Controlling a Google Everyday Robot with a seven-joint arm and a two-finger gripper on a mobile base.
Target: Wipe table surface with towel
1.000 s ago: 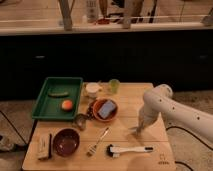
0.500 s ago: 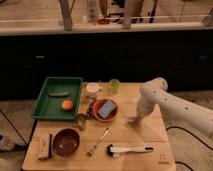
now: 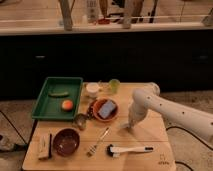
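My gripper [image 3: 131,123] hangs from the white arm [image 3: 165,111] that reaches in from the right. Its tip is down at the wooden table [image 3: 150,136], right of the middle. I cannot make out a towel under or in the gripper; if one is there, it is hidden by the wrist. The gripper stands just right of an orange bowl [image 3: 98,116] that holds a blue sponge [image 3: 106,108].
A green tray [image 3: 46,106] at the back left holds a green vegetable [image 3: 59,93] and an orange fruit [image 3: 67,104]. Around it are a white cup [image 3: 92,89], a green cup [image 3: 114,85], a metal cup [image 3: 81,121], a dark bowl [image 3: 66,141], a fork [image 3: 98,141], a white-handled brush [image 3: 129,149] and a small block [image 3: 45,146].
The arm has swung a little to the left, and the gripper tip has slid leftwards along the table towards the orange bowl. The other things have not moved.
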